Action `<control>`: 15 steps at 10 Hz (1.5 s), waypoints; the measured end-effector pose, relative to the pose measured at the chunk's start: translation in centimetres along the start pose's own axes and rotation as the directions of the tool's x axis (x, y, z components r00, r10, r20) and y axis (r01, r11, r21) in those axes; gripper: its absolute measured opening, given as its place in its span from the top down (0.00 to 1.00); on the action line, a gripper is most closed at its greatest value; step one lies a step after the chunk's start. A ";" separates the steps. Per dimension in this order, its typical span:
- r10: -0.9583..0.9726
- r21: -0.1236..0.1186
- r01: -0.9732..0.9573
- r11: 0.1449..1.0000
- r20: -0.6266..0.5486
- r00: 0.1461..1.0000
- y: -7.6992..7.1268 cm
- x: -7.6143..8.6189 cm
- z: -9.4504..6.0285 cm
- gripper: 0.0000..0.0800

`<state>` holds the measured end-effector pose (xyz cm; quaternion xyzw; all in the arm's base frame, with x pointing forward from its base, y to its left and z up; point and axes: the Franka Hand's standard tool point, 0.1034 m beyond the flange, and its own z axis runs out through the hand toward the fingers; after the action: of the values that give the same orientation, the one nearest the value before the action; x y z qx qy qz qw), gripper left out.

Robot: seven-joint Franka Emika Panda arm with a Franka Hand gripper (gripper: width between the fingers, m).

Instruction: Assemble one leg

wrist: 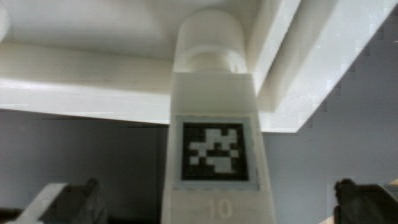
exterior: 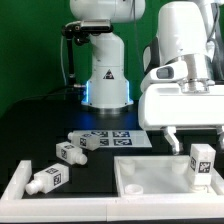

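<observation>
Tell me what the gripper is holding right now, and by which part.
Nothing is held. The gripper is open, its fingers standing clear on either side of the upright leg, touching no part of it.

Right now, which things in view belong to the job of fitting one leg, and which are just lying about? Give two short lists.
Part of the job:
- upright leg, standing on the tray-like part
- large square tray-like part
- gripper, open over that leg

Lying about:
- three loose legs on the table
- marker board
</observation>
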<state>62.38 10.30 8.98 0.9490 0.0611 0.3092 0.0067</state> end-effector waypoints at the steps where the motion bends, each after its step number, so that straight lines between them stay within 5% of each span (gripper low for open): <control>1: -0.001 0.000 0.001 1.000 0.007 1.000 0.1 -0.1 0.0 0.19; 3: 0.022 0.000 -0.023 1.000 0.080 0.997 1.1 0.9 -0.1 0.19; 8: 0.070 0.028 -0.092 0.995 0.445 0.893 -0.4 0.9 1.0 0.19; 12: 0.083 0.019 -0.103 0.995 0.459 0.885 0.1 1.4 1.5 0.19; 13: 0.083 0.019 -0.103 0.995 0.459 0.884 0.1 1.4 1.5 0.24; 14: 0.083 0.019 -0.103 0.994 0.459 0.884 0.1 1.4 1.5 0.41; 15: 0.083 0.019 -0.103 0.994 0.459 0.884 0.1 1.4 1.5 0.41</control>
<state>64.37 10.38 8.63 0.9969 0.0188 0.0755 -0.0142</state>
